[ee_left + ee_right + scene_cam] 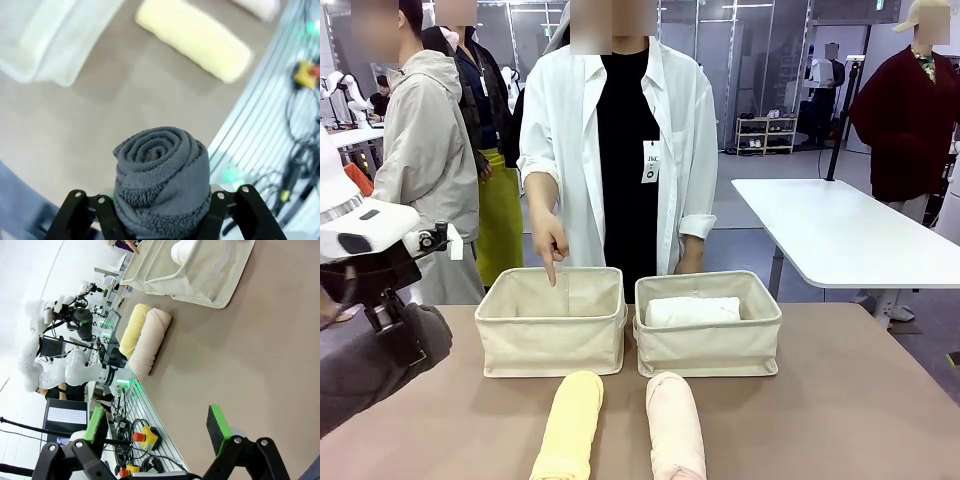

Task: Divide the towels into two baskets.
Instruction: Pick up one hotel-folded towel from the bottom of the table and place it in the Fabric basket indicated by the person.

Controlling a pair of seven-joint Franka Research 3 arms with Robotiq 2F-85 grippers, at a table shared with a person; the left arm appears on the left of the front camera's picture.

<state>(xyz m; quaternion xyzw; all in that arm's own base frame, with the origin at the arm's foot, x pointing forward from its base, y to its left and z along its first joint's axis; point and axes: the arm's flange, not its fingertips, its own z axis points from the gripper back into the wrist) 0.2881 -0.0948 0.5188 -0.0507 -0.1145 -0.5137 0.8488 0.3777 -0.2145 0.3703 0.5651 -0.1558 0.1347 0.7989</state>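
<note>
Fluffy terry grey towel [161, 177], beige canvas baskets [550, 342], matt tabletop [840, 400]

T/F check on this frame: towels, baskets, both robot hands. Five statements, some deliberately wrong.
1. The left hand is shut on the dark grey towel. True.
2. The person's finger points into the left basket. True.
3. The white towel lies in the left basket. False: it lies in the right basket.
4. The yellow towel and pink towel lie on the table. True.
5. The right hand grips the pink towel. False: it is open, holding nothing.
</note>
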